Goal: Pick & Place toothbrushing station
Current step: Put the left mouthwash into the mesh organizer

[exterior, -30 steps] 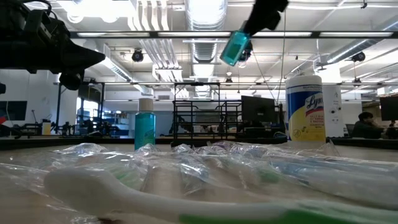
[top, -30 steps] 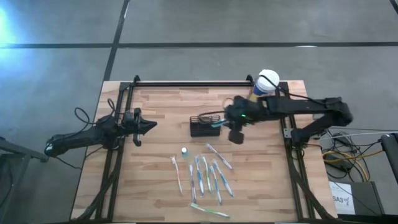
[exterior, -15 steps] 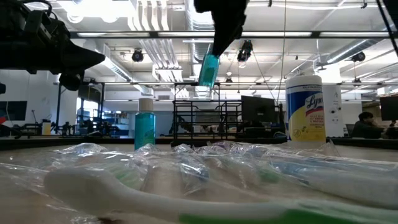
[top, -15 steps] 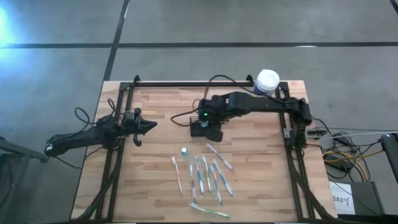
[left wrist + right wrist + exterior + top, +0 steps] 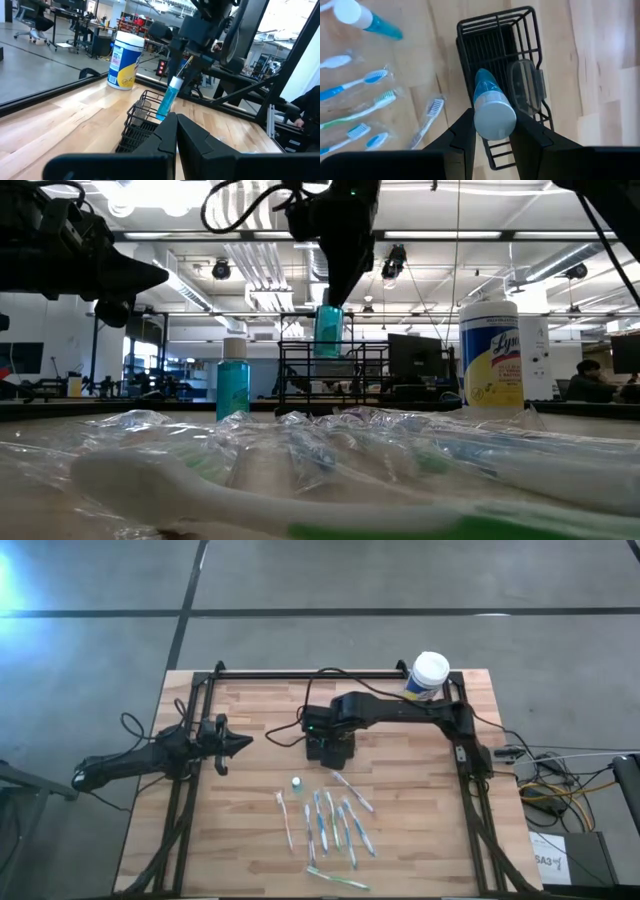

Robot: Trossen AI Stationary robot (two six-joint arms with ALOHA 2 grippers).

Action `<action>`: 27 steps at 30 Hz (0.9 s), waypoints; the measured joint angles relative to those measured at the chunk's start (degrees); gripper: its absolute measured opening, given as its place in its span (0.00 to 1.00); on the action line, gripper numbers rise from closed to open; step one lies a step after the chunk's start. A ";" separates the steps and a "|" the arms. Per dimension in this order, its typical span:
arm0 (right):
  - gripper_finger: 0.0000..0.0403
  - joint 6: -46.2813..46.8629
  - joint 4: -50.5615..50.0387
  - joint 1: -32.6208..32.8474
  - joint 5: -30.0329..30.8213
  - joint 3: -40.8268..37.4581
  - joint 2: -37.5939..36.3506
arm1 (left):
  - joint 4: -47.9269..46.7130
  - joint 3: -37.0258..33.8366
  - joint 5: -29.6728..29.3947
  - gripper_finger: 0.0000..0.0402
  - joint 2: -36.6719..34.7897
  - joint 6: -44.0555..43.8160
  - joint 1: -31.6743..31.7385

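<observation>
The right wrist view shows the right tool (image 5: 494,131) clamped on a blue toothpaste tube (image 5: 490,106) directly above the black wire caddy (image 5: 520,60) mid-counter (image 5: 250,800). That arm reaches in from the right. The left tool (image 5: 240,743), fingers together, waits at the left edge. Another blue tube (image 5: 296,783) lies beside about eight wrapped toothbrushes (image 5: 335,820).

Black wire caddy (image 5: 506,75), upright, mid-table

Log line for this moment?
right gripper: shut on blue tube, above caddy | left gripper: shut, waiting at table's left | toothbrushes: on table
</observation>
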 joint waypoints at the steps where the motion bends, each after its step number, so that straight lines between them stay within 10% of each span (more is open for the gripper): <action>1: 0.22 0.12 0.00 -0.09 -0.05 -0.10 0.17 | 0.00 0.00 0.02 0.03 0.00 0.00 0.00; 27: 0.22 1.54 3.07 -1.63 -0.62 -2.23 5.74 | 0.08 0.02 -0.04 0.03 0.22 -1.20 -0.02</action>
